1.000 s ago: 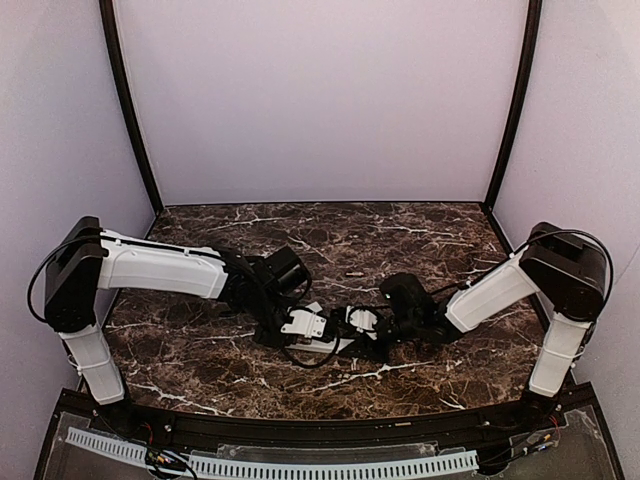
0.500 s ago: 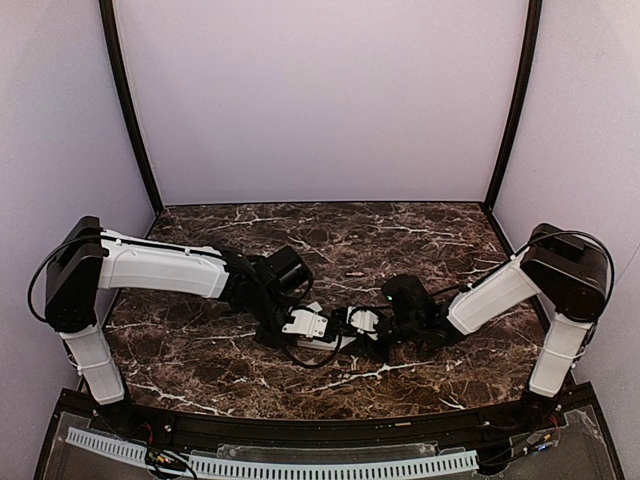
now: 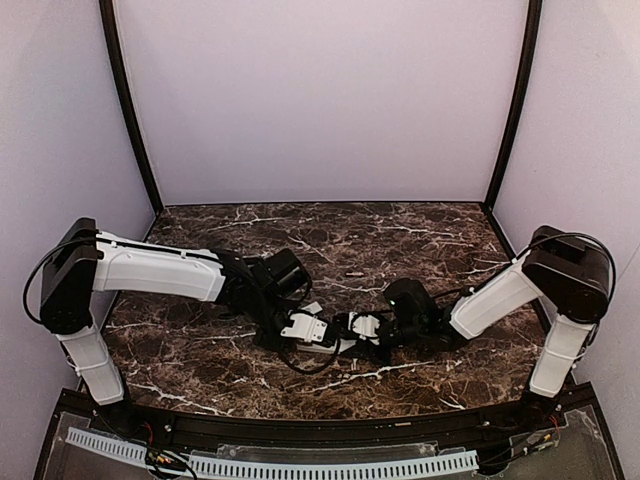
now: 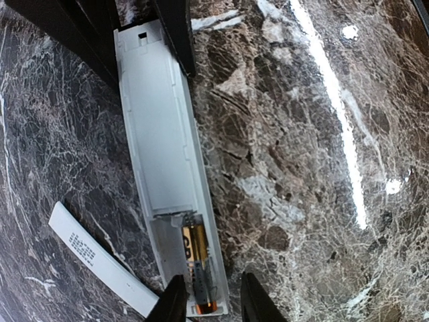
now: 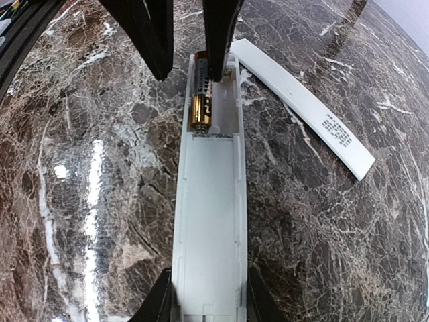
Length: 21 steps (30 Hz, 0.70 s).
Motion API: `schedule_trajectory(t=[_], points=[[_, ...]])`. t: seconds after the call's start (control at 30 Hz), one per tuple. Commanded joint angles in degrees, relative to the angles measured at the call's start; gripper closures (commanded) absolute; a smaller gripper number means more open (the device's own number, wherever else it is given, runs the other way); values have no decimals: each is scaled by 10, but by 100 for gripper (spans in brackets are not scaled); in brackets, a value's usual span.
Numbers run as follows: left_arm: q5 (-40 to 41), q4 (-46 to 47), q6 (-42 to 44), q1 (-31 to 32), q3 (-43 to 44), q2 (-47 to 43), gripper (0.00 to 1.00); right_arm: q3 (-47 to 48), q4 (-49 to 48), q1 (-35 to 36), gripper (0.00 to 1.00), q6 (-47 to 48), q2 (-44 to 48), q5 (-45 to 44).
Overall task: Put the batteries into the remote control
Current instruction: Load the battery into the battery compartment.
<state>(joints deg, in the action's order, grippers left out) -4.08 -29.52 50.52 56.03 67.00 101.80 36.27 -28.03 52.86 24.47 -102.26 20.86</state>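
Note:
The remote control (image 4: 164, 147) lies back-up on the marble, its battery bay open. One gold-and-black battery (image 4: 196, 258) lies in the bay along one side. My left gripper (image 4: 209, 305) stands open over that end, one finger at the bay's edge and the other clear of the remote. From the right wrist, its fingers (image 5: 220, 33) hang over the battery (image 5: 200, 107). My right gripper (image 5: 208, 305) is shut on the remote control (image 5: 209, 215) at the opposite end, one finger on each long side.
A thin flat white cover strip (image 5: 301, 107) lies beside the remote, also in the left wrist view (image 4: 100, 261). A small pale object (image 3: 352, 272) lies farther back on the marble table (image 3: 420, 230). Pale walls close in three sides.
Both wrists have settled slightly lower and nearer the front edge, and the right wrist has moved a little to the right. The remote stays between them.

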Motion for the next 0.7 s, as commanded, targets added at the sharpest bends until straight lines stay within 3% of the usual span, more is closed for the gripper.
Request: schedule_trajectory(t=[0.0,0.3,0.47,0.67], points=[[-20,23,-1,-2,-13,-31,71,-12,-24,11,98,18,17,24],[-16,43,-13,-4,-26,-47,71,-13,-25,11,98,12,17,20],[-46,78,-53,-8,-57,-121,70,-14,-26,11,99,3,16,15],[-39,117,-215,-39,-77,-177,66,-14,-23,10,100,-29,22,-5]])
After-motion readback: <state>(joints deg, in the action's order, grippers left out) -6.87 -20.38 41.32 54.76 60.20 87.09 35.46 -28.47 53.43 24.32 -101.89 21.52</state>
